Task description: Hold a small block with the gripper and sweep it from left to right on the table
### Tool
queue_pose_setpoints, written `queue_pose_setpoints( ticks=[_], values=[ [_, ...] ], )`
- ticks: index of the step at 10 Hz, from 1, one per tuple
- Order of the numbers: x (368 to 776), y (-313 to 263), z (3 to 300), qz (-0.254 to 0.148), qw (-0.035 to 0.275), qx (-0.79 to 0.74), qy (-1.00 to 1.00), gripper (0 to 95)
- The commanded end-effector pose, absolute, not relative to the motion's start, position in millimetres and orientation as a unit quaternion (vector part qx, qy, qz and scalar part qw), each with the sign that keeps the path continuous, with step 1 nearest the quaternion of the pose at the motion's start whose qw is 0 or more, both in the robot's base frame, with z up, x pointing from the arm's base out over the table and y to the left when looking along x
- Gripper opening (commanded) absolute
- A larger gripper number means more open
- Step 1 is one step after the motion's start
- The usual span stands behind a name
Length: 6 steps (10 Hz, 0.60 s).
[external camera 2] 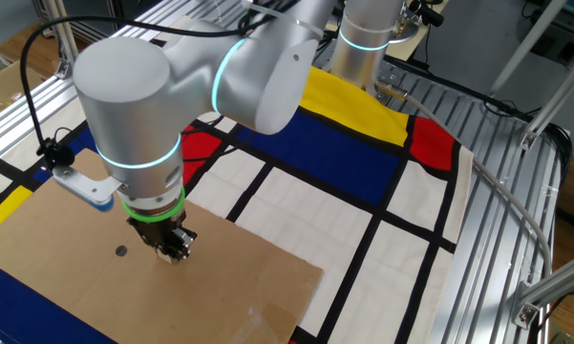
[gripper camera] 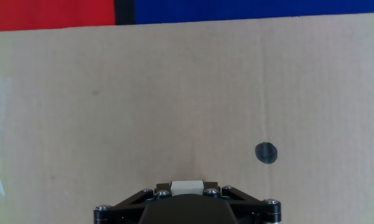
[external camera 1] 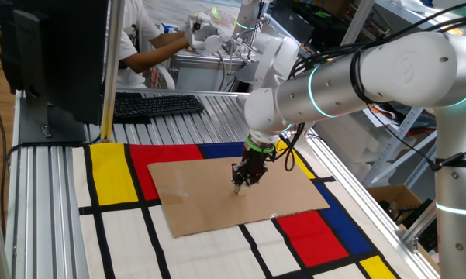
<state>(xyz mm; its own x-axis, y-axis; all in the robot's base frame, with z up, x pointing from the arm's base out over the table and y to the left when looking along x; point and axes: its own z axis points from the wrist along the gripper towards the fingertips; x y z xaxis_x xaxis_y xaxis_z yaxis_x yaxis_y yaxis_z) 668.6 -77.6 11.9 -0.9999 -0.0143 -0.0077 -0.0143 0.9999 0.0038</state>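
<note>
Gripper (external camera 1: 242,184) pointing straight down, closed on the small block (gripper camera: 187,185), low over the brown cardboard sheet (external camera 1: 209,198) on the tabletop (external camera 1: 46,194); pale cube pinched between the black fingers; small dark dot (gripper camera: 266,152) on cardboard nearby, apart from the block

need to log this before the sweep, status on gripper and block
Gripper pointing down at the cardboard sheet, shut on the small block. Dark dot mark beside it, flat on the cardboard. Nothing blocking.
</note>
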Motion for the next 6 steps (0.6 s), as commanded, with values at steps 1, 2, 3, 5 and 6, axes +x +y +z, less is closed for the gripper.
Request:
queue_pose_setpoints(
  ticks=[1,2,3,5,6],
  values=[
    [667.6,-76.6,11.3,0.011,-0.003,-0.004,1.000,0.0],
    [667.8,-75.2,12.1,0.004,0.001,-0.005,1.000,0.0],
    [668.0,-74.5,12.3,0.006,0.000,-0.004,1.000,0.0],
    [668.2,-72.8,12.1,0.008,-0.005,0.000,1.000,0.0],
    [668.6,-69.0,14.3,0.002,-0.001,0.005,1.000,0.0]
  ],
)
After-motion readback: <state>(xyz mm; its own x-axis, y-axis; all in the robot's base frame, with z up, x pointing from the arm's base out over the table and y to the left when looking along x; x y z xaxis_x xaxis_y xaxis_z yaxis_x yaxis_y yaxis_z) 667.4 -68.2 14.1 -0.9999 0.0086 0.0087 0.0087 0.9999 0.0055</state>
